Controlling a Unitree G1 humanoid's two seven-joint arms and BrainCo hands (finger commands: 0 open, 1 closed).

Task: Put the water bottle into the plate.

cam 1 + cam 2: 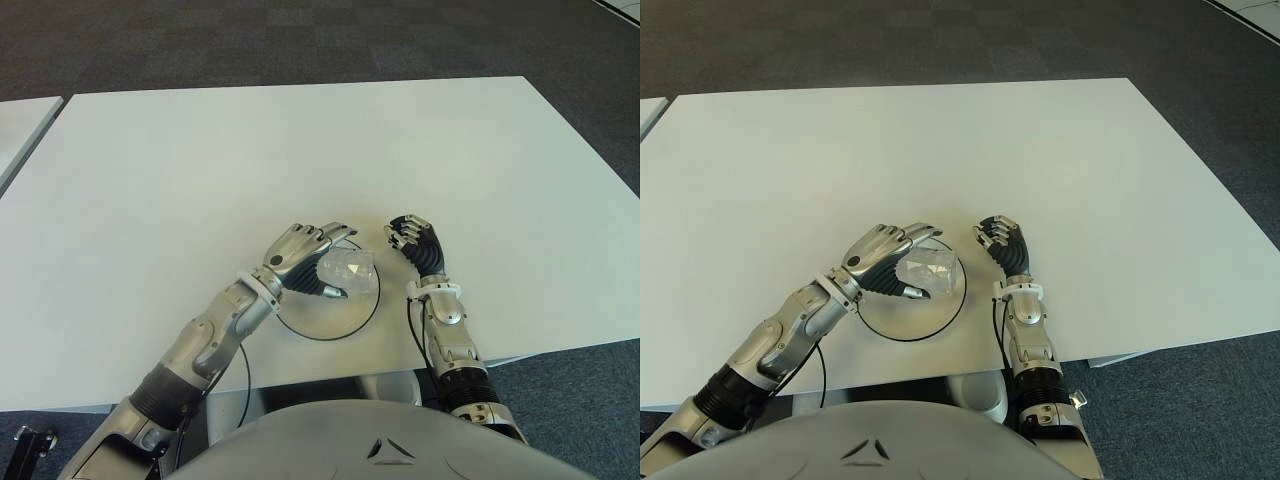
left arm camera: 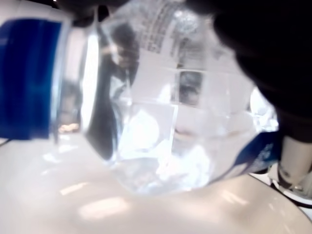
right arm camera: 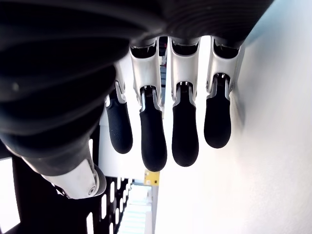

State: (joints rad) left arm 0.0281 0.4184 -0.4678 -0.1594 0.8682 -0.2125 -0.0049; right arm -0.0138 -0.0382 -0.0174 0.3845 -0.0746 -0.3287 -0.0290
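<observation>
1. Bottle first: we see the water bottle, clear with a blue label, lying on its side over the plate, which sits near the table's near edge, about midway along it.
2. Our left hand is half open around the bottle, fingers stretched along its far side and thumb on its near side, not in a full grasp. The left wrist view is filled by the bottle's clear body, with the pale plate surface just beneath it.
3. We cannot tell for certain whether the bottle already touches the plate or hangs just above it; from the wrist view it looks very low, at or nearly at the surface.
4. Our right hand shows just beside the plate, on its right side, near the same table edge. Its fingers are curled inward and hold nothing; whether it touches the table we cannot say.
5. Progress, as we judge it: the carry is done and the bottle is within the plate's dark rim. What is left is to settle it, loosen the left fingers, and lift the hand off without rolling the bottle out.
</observation>
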